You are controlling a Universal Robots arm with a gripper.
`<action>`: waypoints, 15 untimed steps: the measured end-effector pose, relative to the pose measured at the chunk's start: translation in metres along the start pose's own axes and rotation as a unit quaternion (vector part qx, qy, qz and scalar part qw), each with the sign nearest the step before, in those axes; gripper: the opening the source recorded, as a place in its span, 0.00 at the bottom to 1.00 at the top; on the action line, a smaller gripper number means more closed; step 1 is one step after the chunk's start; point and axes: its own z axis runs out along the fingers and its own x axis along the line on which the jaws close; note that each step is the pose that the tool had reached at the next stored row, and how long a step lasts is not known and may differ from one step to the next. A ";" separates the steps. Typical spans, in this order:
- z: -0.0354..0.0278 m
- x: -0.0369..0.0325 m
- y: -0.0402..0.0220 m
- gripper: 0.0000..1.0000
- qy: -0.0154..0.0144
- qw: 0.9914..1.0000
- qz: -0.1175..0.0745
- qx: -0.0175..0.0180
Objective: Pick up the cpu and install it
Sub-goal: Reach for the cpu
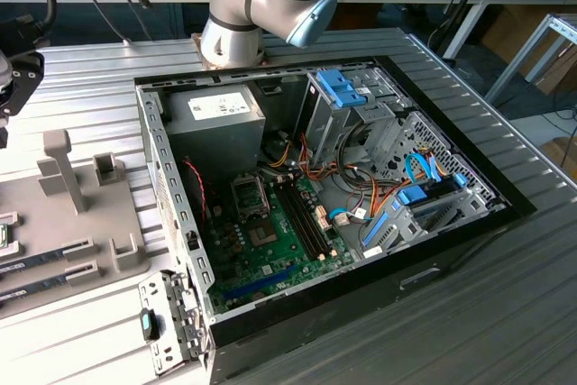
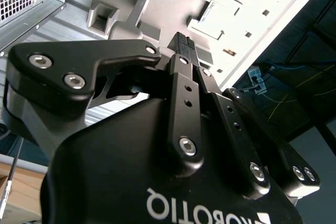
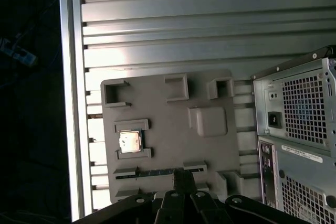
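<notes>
One gripper [image 2: 182, 39] — two black fingers pressed together with nothing between them, hanging over the grey fixture plate [image 3: 210, 98] and apart from it. One cpu [image 3: 129, 141]: a small square chip, silvery lid up, seated in a recess of that plate, bracketed on two sides with the other two apparently open. The plate lies on the ribbed metal table [image 3: 157, 24], just beside the rear of the open computer case [image 3: 299, 124]. Handling, as judged: light, thin, stiff; the smooth lid is likely slippery and the underside contacts fragile — best pinched by the two free edges and kept level. Writing: white lettering on the gripper body, a white label on the power supply [image 1: 216, 119], a sticker on the case rear; none transcribed.
</notes>
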 end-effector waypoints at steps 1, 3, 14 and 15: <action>0.0002 0.0001 0.0000 0.11 0.000 1.000 0.000 0.000; 0.0010 0.0003 -0.0002 0.11 0.000 1.000 0.000 0.000; 0.0048 0.0071 -0.0009 0.11 0.000 1.000 0.000 0.000; 0.0048 0.0077 -0.0008 0.11 0.000 1.000 0.000 0.000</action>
